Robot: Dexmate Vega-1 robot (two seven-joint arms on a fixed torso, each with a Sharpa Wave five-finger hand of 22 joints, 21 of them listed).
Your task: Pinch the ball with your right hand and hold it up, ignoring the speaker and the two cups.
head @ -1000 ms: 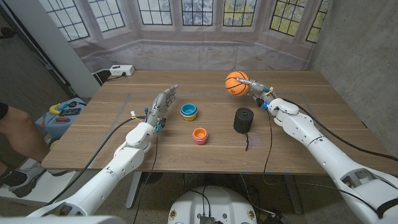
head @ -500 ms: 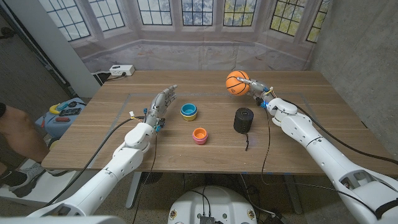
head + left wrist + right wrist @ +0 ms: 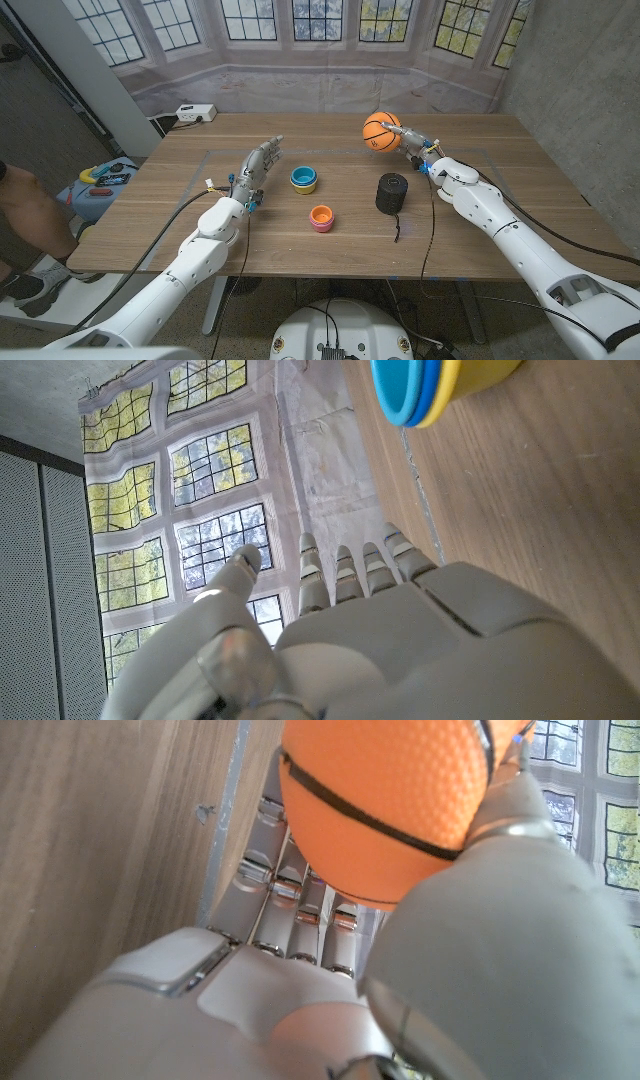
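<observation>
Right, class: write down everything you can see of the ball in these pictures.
The ball is small and orange with black seam lines like a basketball's, and its skin looks pebbled and rubbery in the right wrist view. It looks whole and round. The right hand pinches it just right of the middle of the table, seemingly raised off the wood, beyond the black speaker. Nothing else touches it.

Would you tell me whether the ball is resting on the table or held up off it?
Held up: the right hand pinches the ball above the table.
</observation>
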